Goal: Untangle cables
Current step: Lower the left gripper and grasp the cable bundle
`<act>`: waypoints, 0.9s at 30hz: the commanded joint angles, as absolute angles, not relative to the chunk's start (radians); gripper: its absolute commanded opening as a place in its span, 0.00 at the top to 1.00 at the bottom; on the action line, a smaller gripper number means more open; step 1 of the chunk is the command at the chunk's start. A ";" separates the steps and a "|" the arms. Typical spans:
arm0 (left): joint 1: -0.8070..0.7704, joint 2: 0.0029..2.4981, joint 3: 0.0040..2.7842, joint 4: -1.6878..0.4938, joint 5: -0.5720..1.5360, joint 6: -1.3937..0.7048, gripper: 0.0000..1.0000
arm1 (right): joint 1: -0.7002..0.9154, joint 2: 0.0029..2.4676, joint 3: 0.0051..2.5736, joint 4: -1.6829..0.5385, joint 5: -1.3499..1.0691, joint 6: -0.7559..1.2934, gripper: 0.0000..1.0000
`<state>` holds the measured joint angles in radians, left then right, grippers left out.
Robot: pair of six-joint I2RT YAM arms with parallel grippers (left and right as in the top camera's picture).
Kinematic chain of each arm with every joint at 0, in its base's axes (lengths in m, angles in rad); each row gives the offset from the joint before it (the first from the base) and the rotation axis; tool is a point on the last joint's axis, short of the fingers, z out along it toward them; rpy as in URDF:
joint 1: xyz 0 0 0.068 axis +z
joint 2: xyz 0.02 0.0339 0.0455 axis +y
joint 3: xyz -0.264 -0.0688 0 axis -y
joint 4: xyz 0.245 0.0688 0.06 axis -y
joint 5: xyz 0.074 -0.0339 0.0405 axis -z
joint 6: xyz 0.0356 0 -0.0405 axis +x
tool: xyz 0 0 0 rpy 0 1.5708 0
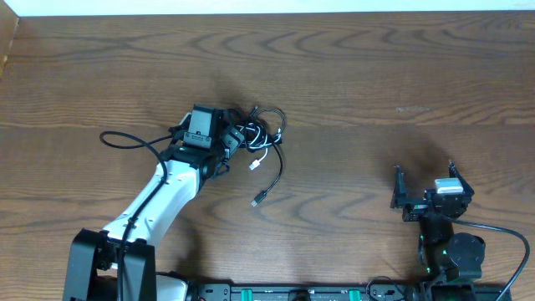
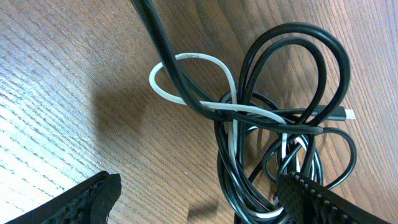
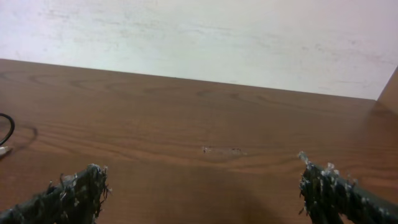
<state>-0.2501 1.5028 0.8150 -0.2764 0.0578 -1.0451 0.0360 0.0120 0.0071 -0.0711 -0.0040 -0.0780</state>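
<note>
While the left end effector (image 2: 199, 183) hangs low over the cables (image 2: 273, 124), its two fingers are spread wide and pinch nothing. The cables lie in one knotted bunch on the wooden surface (image 1: 376, 75), left of the middle. Most are black. A white cable (image 2: 186, 59) loops through them, and a black one crosses over it. One black cable runs loose out of the bunch toward the robot and ends in a small plug (image 1: 258, 200). The right end effector (image 3: 199, 171) sits well apart on the right side, its fingers spread too, with nothing between them.

I think the step in hand is picking where to grab, so the untangling has hardly begun. The next move needs the left fingers to close on just one cord, maybe the white loop, not the whole bunch. The other arm would then need to hold the rest down.
</note>
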 commanded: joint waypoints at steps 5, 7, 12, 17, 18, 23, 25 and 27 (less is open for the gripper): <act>-0.280 1.504 0.824 -0.260 0.059 -1.030 0.14 | 0.041 0.006 0.006 -0.076 -0.006 -0.084 0.01; -0.286 1.504 0.824 -0.249 0.058 -1.029 0.14 | 0.041 0.006 0.006 -0.076 -0.007 -0.084 0.01; -0.289 1.506 0.824 -0.244 0.020 -1.034 0.14 | 0.041 0.006 0.006 -0.076 -0.006 -0.084 0.01; -0.289 1.533 0.823 -0.245 0.007 -1.078 0.14 | 0.041 0.006 0.006 -0.076 -0.007 -0.084 0.01; -0.289 1.544 0.823 -0.245 0.008 -1.087 0.14 | 0.041 0.006 0.006 -0.076 -0.007 -0.084 0.01; -0.289 1.596 0.823 -0.241 0.010 -1.124 0.14 | 0.041 0.006 0.006 -0.076 -0.007 -0.084 0.01; -0.290 1.607 0.823 -0.236 0.011 -1.129 0.14 | 0.041 0.006 0.006 -0.076 -0.006 -0.084 0.01; -0.290 1.612 0.823 -0.229 0.012 -1.135 0.14 | 0.041 0.006 0.006 -0.076 -0.006 -0.084 0.01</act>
<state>-0.2863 1.6016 0.8150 -0.2340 0.0265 -1.1088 0.0360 0.0120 0.0071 -0.0708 -0.0040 -0.0780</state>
